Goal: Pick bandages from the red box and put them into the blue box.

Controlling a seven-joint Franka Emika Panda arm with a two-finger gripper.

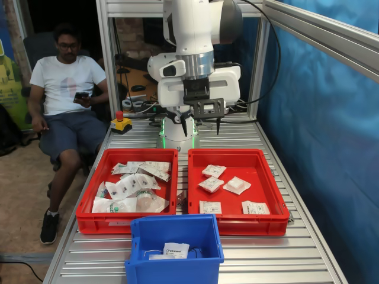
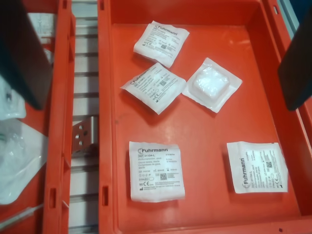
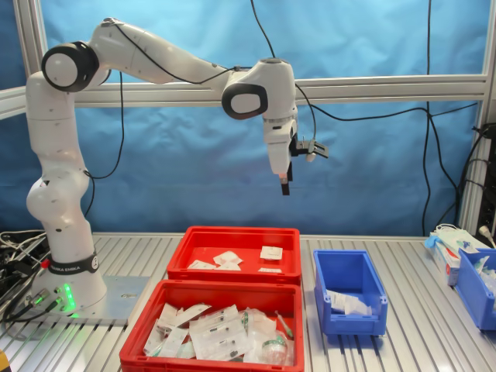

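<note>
Nearest the lens in the first exterior view is the blue box (image 1: 174, 241), with a white packet or two already at the bottom. Behind it sit two red crates; the red box (image 1: 234, 190) on the first exterior view's right holds five bandages (image 1: 210, 207), scattered flat. The gripper (image 1: 200, 126) hangs high above, fingers spread and empty.

In the wrist view the Fuhrmann gauze packets (image 2: 156, 170) look slightly padded, light and floppy, lying flush on the smooth floor. One packet (image 2: 211, 84) is puffier with a raised pad in the middle, so I'd guess it's the easiest to pinch. The flatter ones probably need an edge catch or a push against the wall.

In the second exterior view the gripper is well above the far crate (image 3: 233, 259), and the blue bin (image 3: 349, 291) stands just beside it.
</note>
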